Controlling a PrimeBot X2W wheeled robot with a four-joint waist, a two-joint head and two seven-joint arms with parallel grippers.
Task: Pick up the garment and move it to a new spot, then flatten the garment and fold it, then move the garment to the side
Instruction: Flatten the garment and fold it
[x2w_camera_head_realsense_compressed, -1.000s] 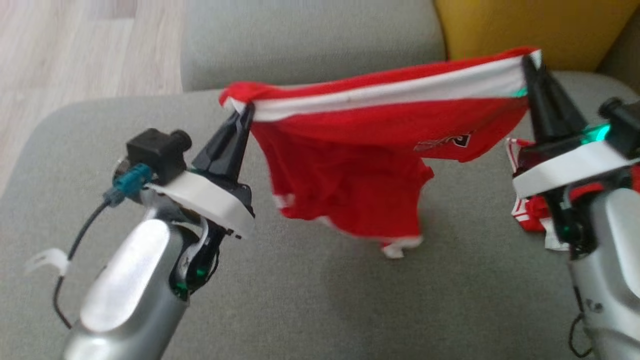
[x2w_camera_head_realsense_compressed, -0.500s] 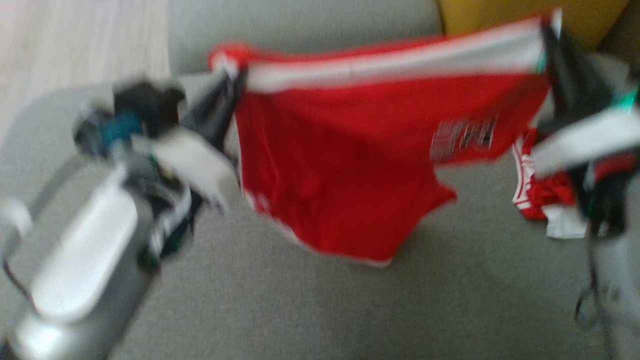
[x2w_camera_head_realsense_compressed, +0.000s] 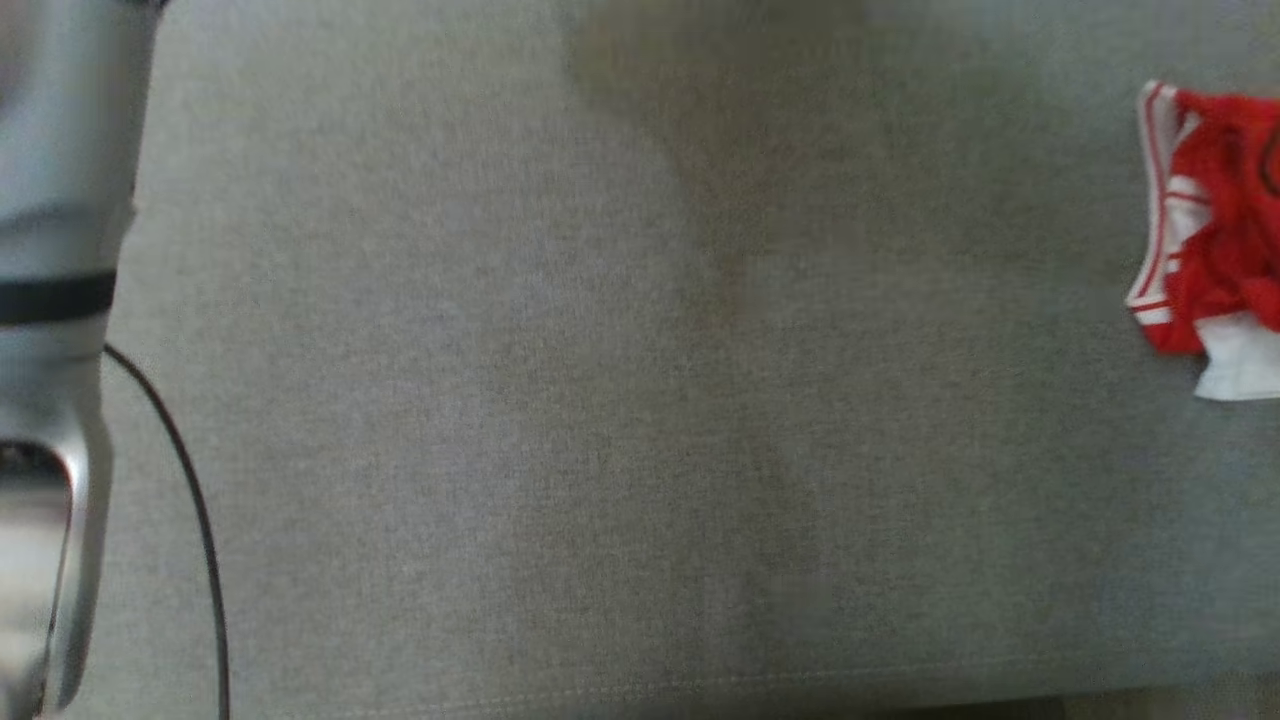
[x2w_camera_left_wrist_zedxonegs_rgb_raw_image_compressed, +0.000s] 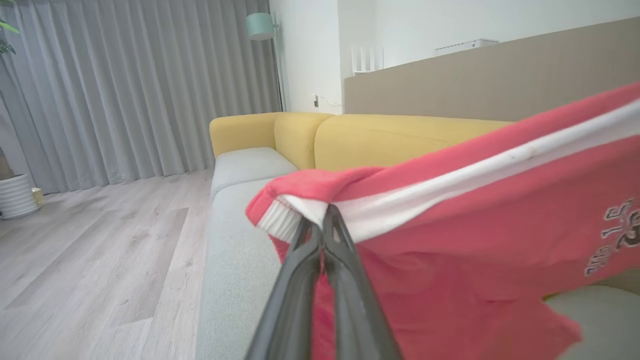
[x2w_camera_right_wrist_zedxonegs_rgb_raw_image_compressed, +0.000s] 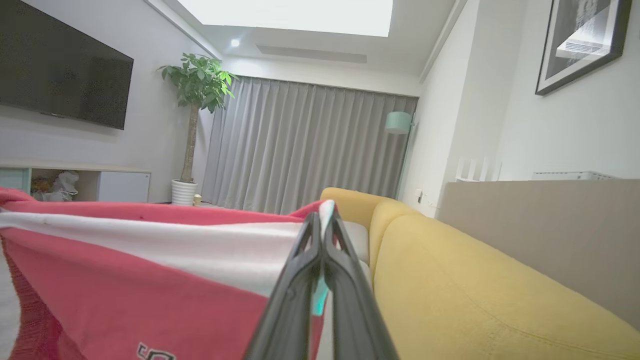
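Garment (x2w_camera_left_wrist_zedxonegs_rgb_raw_image_compressed: 450, 235), red with white band: held in air above grey sofa seat (x2w_camera_head_realsense_compressed: 600, 400), band pulled taut between both grippers. Left gripper (x2w_camera_left_wrist_zedxonegs_rgb_raw_image_compressed: 324, 214): fingers together, clamped on band at one corner. Right gripper (x2w_camera_right_wrist_zedxonegs_rgb_raw_image_compressed: 321, 221): fingers together, clamped on band at opposite corner. Fabric hangs below band; printed lettering partly visible. Second red-and-white cloth (x2w_camera_head_realsense_compressed: 1215, 220): crumpled on seat, right edge of head view. Pale forearm (x2w_camera_head_realsense_compressed: 50, 200) and black cable (x2w_camera_head_realsense_compressed: 190, 480): left edge. Yellow backrest (x2w_camera_left_wrist_zedxonegs_rgb_raw_image_compressed: 390, 140): behind seat.

Matt cloth garment (x2w_camera_left_wrist_zedxonegs_rgb_raw_image_compressed: 450, 225); coarse-woven sofa seat (x2w_camera_head_realsense_compressed: 600, 400).
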